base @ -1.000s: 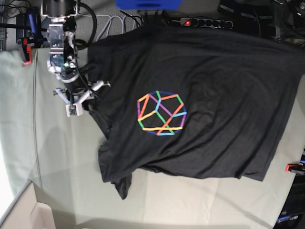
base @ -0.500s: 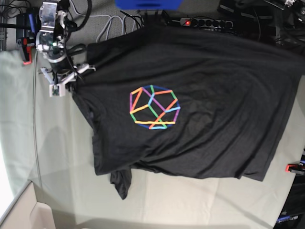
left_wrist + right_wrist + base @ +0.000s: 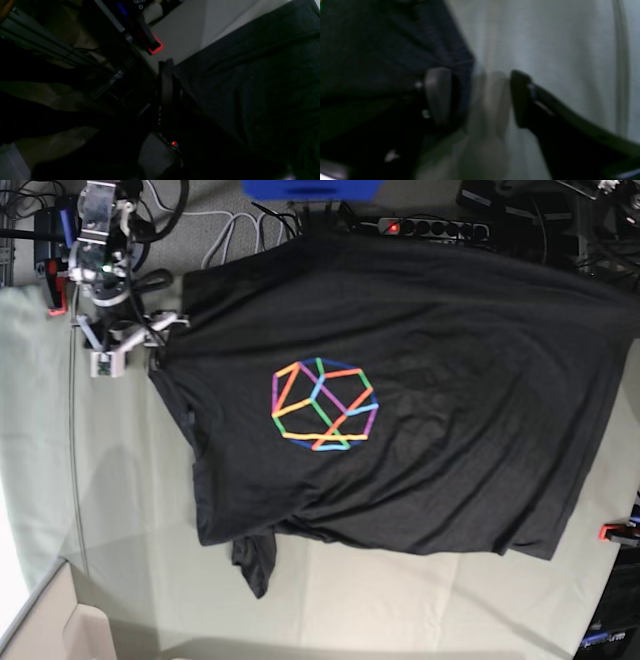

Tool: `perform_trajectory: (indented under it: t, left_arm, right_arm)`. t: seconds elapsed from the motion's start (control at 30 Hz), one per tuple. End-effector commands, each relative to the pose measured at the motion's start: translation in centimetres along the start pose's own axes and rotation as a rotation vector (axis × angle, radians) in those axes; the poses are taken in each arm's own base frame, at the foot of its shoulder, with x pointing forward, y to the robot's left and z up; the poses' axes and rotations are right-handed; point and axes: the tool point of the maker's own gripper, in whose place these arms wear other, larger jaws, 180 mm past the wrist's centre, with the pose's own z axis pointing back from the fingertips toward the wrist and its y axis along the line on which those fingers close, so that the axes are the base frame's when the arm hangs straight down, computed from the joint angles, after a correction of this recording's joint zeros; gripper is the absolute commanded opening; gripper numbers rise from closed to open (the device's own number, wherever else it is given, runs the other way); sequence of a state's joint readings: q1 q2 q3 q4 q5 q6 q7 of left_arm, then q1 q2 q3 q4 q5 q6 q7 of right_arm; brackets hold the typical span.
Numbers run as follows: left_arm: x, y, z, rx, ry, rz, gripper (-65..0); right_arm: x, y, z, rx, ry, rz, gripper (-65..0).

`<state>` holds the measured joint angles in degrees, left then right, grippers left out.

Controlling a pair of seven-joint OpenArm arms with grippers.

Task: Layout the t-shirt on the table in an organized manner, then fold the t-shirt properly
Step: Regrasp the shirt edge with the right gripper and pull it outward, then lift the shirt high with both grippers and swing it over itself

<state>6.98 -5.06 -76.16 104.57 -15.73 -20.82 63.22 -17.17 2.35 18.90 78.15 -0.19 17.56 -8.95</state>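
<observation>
The t-shirt (image 3: 400, 400) is shown spread over most of the table (image 3: 130, 510), logo side up, its far edge hanging past the table's far edge toward the cables, one sleeve bunched near the near edge. The right gripper (image 3: 128, 345) is placed at the shirt's corner by the table's far left corner; its jaws are seen standing apart, with a fold of the cloth edge just beside one finger (image 3: 437, 95) and nothing clamped between them. The left gripper is dimly visible in the left wrist view; it is taken to be closed, and whether anything is held by it cannot be told.

The step in hand is judged to be the laying-out. It is best done by letting the corner settle flat before the arm is lifted straight clear, so that the hem is not dragged along. The bunched sleeve and the overhanging far edge should be drawn onto the table before any fold is begun.

The whole outline of the shirt, its wrinkles and the tucked sleeve are given only by the base view. The gap between the jaws and the cloth edge beside them is shown only by the right wrist view. In the dim left wrist view a red clamp (image 3: 155, 46) at the table's edge and dark fabric lying beside it can be made out.
</observation>
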Motion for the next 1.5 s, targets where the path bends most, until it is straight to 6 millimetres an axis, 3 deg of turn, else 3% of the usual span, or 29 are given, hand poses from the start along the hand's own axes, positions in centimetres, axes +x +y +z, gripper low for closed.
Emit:
perform_trajectory:
  t: [0.0, 0.07, 0.2, 0.4, 0.5, 0.9, 1.0, 1.1, 1.23, 1.4, 1.47]
  left_arm:
    - [1.6, 0.2, 0.4, 0.004, -0.05, -0.01, -64.9]
    - [1.7, 0.1, 0.3, 0.0, -0.053, -0.007, -64.9]
    - [1.8, 0.1, 0.4, -0.002, -0.055, -0.007, -64.9]
    - [1.7, -1.4, -0.1, -0.035, -0.046, -0.04, -64.9]
    - [1.8, -1.9, -0.2, -0.045, -0.044, -0.05, -64.9]
    - [3.0, -1.9, -0.2, -0.043, -0.071, -0.052, -64.9]
    - [3.1, -1.8, -0.2, -0.041, -0.073, -0.052, -64.9]
    - [3.1, -1.8, -0.2, -0.04, -0.072, -0.053, -64.9]
    - [3.2, -1.8, -0.1, -0.041, -0.075, -0.053, -64.9]
    - [3.1, -1.8, -0.1, -0.042, -0.074, -0.051, -64.9]
    - [3.1, -1.7, -0.1, -0.04, -0.074, -0.052, -64.9]
  right_arm:
    - [1.3, -1.0, 0.4, -0.026, -0.044, 0.002, -21.5]
    - [1.9, -1.5, 0.9, -0.049, -0.068, -0.015, -18.3]
    - [1.9, -2.0, 3.4, -0.08, -0.087, -0.01, -18.1]
    - [-1.3, 4.3, 6.0, 0.048, -0.023, -0.013, -18.1]
    - [-3.1, 6.3, 6.8, 0.099, 0.021, -0.01, -18.1]
    - [-7.7, 7.1, 7.0, 0.125, 0.138, -0.027, -18.4]
    - [-8.0, 7.3, 7.1, 0.127, 0.144, -0.032, -21.9]
    - [-8.7, 9.0, 7.9, 0.172, 0.163, -0.022, -26.1]
    - [-9.7, 10.5, 8.8, 0.212, 0.189, -0.016, -26.5]
    - [-10.3, 10.9, 9.2, 0.222, 0.204, -0.016, -27.3]
    - [-10.4, 10.9, 9.3, 0.225, 0.207, -0.013, -31.9]
